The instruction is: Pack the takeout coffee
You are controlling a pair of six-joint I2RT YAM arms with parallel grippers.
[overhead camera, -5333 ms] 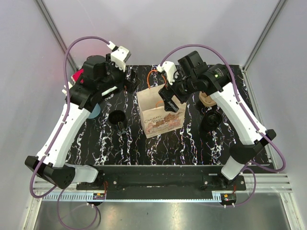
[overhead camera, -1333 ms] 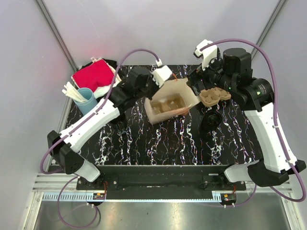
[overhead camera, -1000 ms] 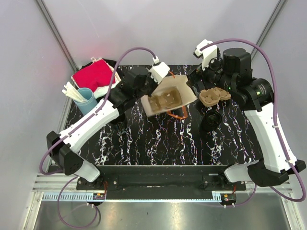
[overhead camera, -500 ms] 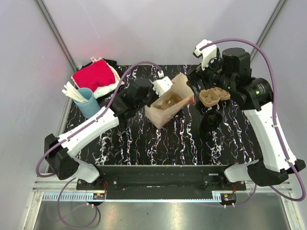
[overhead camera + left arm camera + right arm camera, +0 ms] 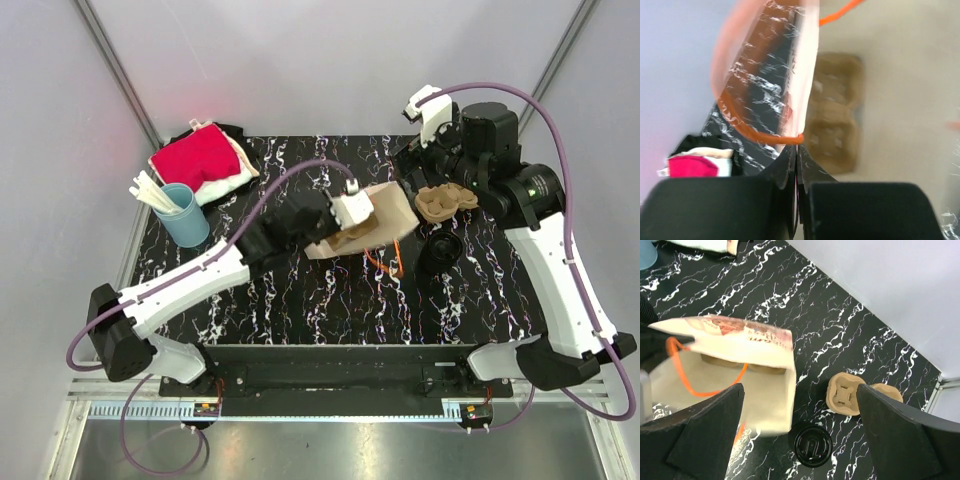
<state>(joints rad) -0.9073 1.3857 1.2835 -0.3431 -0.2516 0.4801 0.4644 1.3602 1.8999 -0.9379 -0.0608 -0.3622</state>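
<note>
The paper bag [image 5: 380,215] is tipped over at the table's middle, its mouth toward the front of the table and its orange handles [image 5: 385,262] hanging loose. My left gripper [image 5: 345,228] is shut on the bag's rim [image 5: 802,100] just below an orange handle [image 5: 752,131]. A brown cup carrier [image 5: 832,125] lies inside the bag. The coffee cup with a black lid [image 5: 811,444] stands just right of the bag [image 5: 740,370]. My right gripper [image 5: 800,440] hangs open above it, holding nothing.
A second brown cup carrier [image 5: 447,200] lies at the back right, also in the right wrist view [image 5: 845,394]. A blue cup of stirrers [image 5: 185,215] and red napkins [image 5: 200,158] sit at the back left.
The left gripper has tipped the bag over onto its side. The right arm has moved up and to the right.
</note>
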